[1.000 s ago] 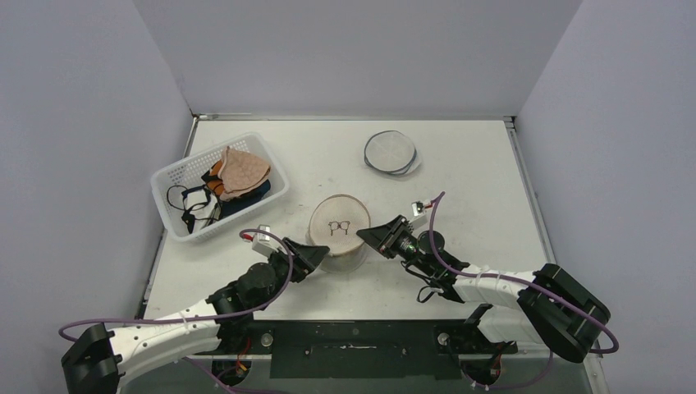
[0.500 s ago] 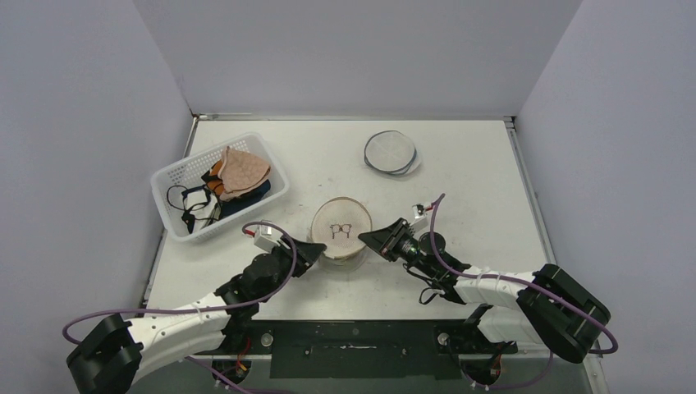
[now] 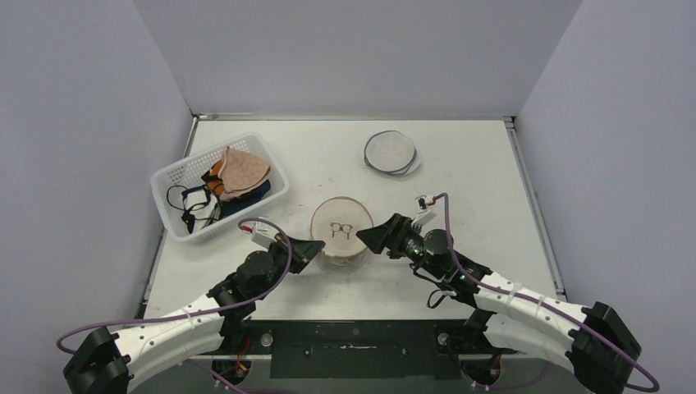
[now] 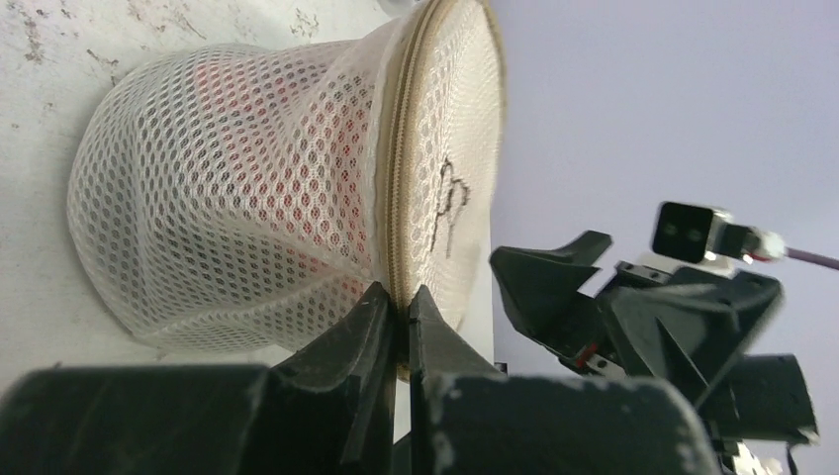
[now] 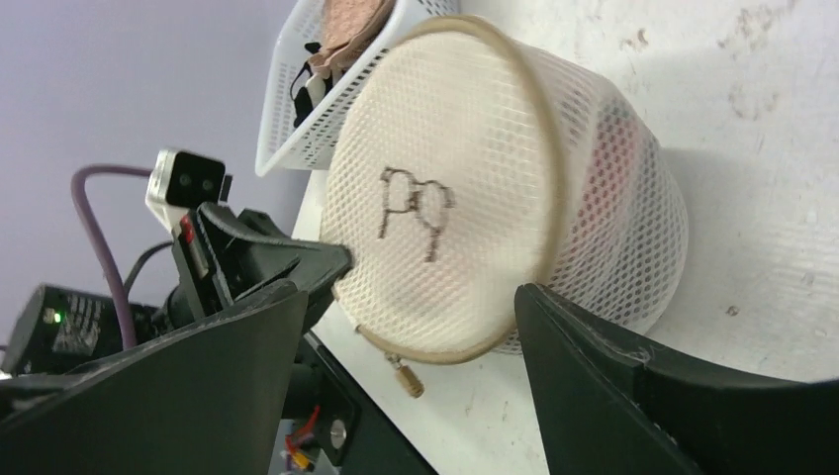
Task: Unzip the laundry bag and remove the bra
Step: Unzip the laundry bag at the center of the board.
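Observation:
The laundry bag (image 3: pixel 341 232) is a round white mesh drum with a glasses drawing on its lid, standing between both grippers. My left gripper (image 4: pixel 401 302) is shut on the tan zipper seam at the bag's (image 4: pixel 247 198) near rim. My right gripper (image 5: pixel 408 297) is open, its fingers on either side of the lid's lower edge without touching the bag (image 5: pixel 475 218). The tan zipper pull (image 5: pixel 409 381) hangs free below the rim. The bra shows only as red fabric (image 5: pixel 618 148) through the mesh. From above, the left gripper (image 3: pixel 314 247) and right gripper (image 3: pixel 367 238) face each other across the bag.
A white basket (image 3: pixel 161 195) with several garments stands at the left, close behind the left arm. A flat round mesh disc (image 3: pixel 391 152) with a dark rim lies at the back, right of centre. The table's near edge runs some way in front of the bag.
My left gripper has closed onto the bag's zipper seam. My right gripper, shut a moment ago, has opened, and that arm has shifted slightly.

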{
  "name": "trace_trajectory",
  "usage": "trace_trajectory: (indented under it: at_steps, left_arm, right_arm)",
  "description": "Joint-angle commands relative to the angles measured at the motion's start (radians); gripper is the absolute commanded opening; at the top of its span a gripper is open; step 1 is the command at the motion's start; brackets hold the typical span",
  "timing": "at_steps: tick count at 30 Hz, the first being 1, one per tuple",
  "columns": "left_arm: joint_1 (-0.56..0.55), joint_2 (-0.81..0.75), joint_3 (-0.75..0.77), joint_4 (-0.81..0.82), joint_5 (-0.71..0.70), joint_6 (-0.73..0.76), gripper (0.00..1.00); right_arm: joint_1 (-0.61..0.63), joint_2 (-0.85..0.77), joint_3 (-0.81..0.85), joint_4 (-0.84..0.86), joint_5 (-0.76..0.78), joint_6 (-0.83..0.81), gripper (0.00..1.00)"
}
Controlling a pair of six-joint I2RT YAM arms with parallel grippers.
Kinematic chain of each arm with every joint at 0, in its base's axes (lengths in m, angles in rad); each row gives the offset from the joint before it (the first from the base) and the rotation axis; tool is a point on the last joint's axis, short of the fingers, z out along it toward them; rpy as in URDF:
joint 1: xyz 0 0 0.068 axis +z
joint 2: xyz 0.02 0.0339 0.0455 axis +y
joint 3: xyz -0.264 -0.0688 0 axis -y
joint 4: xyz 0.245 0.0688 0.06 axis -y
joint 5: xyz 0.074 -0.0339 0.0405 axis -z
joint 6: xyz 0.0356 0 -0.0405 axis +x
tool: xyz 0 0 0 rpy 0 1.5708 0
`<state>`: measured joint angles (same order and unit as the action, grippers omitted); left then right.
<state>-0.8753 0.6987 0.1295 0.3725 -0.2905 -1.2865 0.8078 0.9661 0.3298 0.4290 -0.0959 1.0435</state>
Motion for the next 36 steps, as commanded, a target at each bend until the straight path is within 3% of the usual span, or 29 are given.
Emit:
trace_trajectory:
  at_steps: [1,7,12,16,20,29,36]
  left_arm:
    - [-0.005,-0.017,0.126,-0.158,-0.026,-0.063,0.00]
    - [-0.045,0.042,0.271,-0.338,-0.102,-0.137,0.00]
    - [-0.068,0.092,0.381,-0.478,-0.161,-0.181,0.00]
    - [-0.076,0.121,0.451,-0.594,-0.196,-0.230,0.00]
    - [-0.078,0.146,0.504,-0.673,-0.201,-0.258,0.00]
    - [-0.076,0.152,0.506,-0.662,-0.193,-0.261,0.00]
    - [-0.076,0.172,0.507,-0.637,-0.182,-0.257,0.00]
  right_arm:
    - [0.090,-0.118,0.099,-0.265,0.183,-0.273,0.81]
    - [0.248,-0.182,0.111,-0.332,0.284,-0.436,0.80]
    - [0.319,-0.173,0.069,-0.231,0.290,-0.480,0.78]
    - [0.318,-0.173,0.010,-0.083,0.252,-0.460,0.79]
    - [0.281,-0.084,0.050,-0.063,0.187,-0.443,0.76]
    - [0.180,0.042,0.082,0.070,-0.013,-0.376,0.73]
    - [0.168,0.107,0.103,0.142,-0.067,-0.347,0.61]
